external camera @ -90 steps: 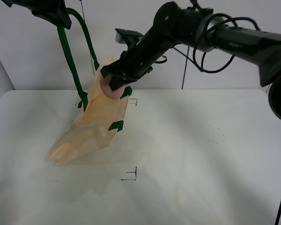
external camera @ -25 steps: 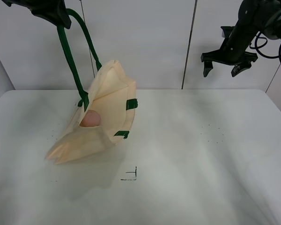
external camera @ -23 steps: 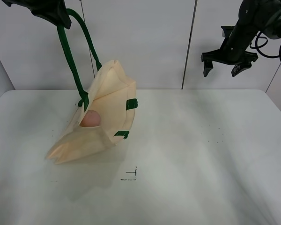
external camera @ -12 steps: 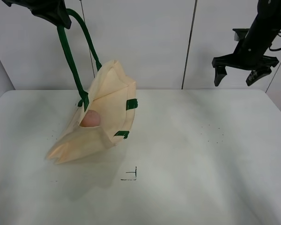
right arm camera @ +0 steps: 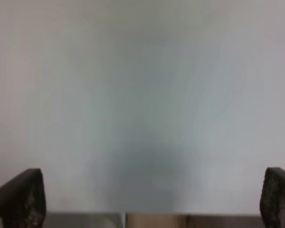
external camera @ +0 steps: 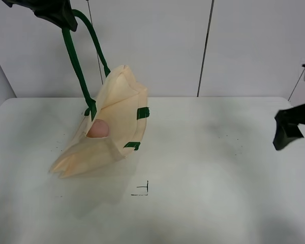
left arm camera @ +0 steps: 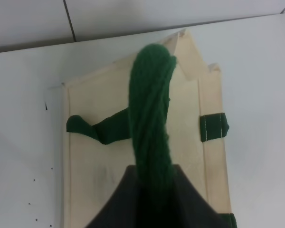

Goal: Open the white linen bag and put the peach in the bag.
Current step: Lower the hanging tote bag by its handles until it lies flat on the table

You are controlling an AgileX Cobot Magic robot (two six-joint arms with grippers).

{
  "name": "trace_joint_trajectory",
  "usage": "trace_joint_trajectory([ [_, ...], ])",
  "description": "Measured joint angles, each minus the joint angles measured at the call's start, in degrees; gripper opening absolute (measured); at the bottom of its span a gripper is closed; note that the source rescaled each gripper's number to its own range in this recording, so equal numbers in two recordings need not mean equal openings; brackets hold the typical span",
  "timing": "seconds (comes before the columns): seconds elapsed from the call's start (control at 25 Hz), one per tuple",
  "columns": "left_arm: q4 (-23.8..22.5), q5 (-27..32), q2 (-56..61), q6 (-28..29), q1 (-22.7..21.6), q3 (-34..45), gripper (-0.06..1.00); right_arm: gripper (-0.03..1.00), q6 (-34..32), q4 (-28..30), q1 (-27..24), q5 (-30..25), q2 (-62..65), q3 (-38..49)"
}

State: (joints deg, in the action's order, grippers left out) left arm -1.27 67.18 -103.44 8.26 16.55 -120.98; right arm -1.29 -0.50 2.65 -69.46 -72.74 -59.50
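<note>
A white table (external camera: 203, 203) spreads beneath the right gripper (external camera: 287, 129); a small black corner mark (external camera: 142, 190) is drawn on it, well apart from that gripper and nearer the camera; a scatter of fine dark specks (external camera: 230, 145) lies between the mark and the gripper; behind stands a pale panelled wall (external camera: 152, 46), its dark vertical seam (external camera: 205, 48) running between the left gripper (external camera: 51, 12) and the right one; a thin dark line (external camera: 299, 79) slants just above the right gripper.

— Any words, brands or numbers to read?
— None legible anywhere. Only a small black corner mark (external camera: 142, 190) inked on the white table (external camera: 203, 173), well apart from the right pincer (external camera: 286, 133), with fine black specks (external camera: 233, 147) nearer that pincer.
</note>
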Motion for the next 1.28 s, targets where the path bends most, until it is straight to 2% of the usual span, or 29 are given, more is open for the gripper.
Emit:
trace_joint_trajectory([
  [0.2,0.0,0.0,0.0,0.0,0.0,0.0,0.0,1.0,-0.04,0.0,0.0,0.34,18.88,12.83],
  [0.44,0.0,0.0,0.0,0.0,0.0,0.0,0.0,1.0,0.01,-0.05,0.0,7.29,43.89,24.79],
  [0.68,0.0,0.0,0.0,0.0,0.0,0.0,0.0,1.0,0.01,0.0,0.0,9.96,61.76,30.73],
  [0.96,0.0,0.0,0.0,0.0,0.0,0.0,0.0,1.0,0.01,-0.17,-0.05,10.43,66.75,30.8],
  [1.28,0.0,0.0,0.0,0.0,0.0,0.0,0.0,1.0,0.01,-0.46,-2.69,10.49,71.1,31.02],
])
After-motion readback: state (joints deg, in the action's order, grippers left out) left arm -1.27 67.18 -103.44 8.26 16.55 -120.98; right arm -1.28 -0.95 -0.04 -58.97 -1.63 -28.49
